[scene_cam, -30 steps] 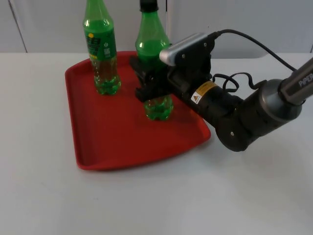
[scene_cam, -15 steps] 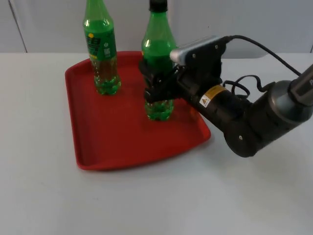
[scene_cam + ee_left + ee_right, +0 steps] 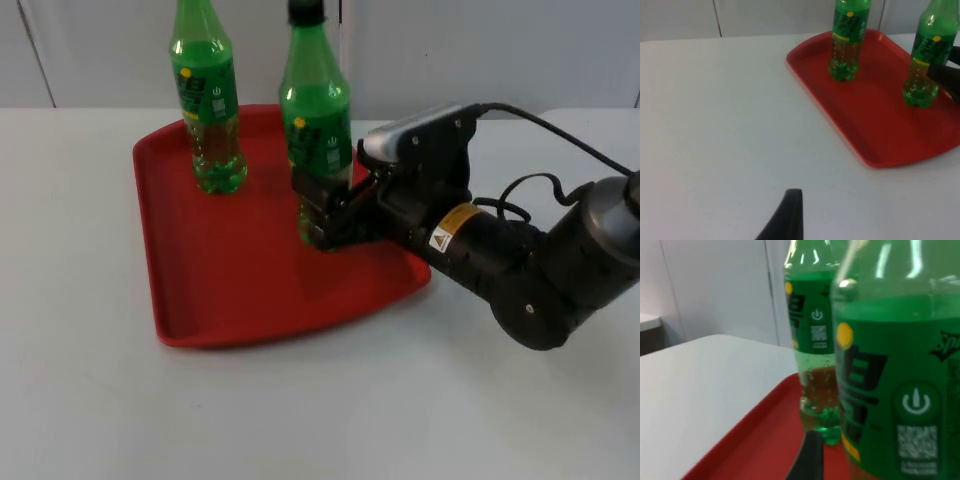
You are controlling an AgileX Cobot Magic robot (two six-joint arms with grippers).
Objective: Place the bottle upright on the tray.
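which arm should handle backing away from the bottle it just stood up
Right. The right gripper is already at the base of the near bottle, which stands upright on the red tray. The left gripper waits over bare table, well clear of the tray.

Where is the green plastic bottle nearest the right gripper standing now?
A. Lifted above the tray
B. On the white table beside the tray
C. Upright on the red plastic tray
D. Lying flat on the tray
C: the green plastic bottle stands upright on the red plastic tray, with the right gripper at its base.
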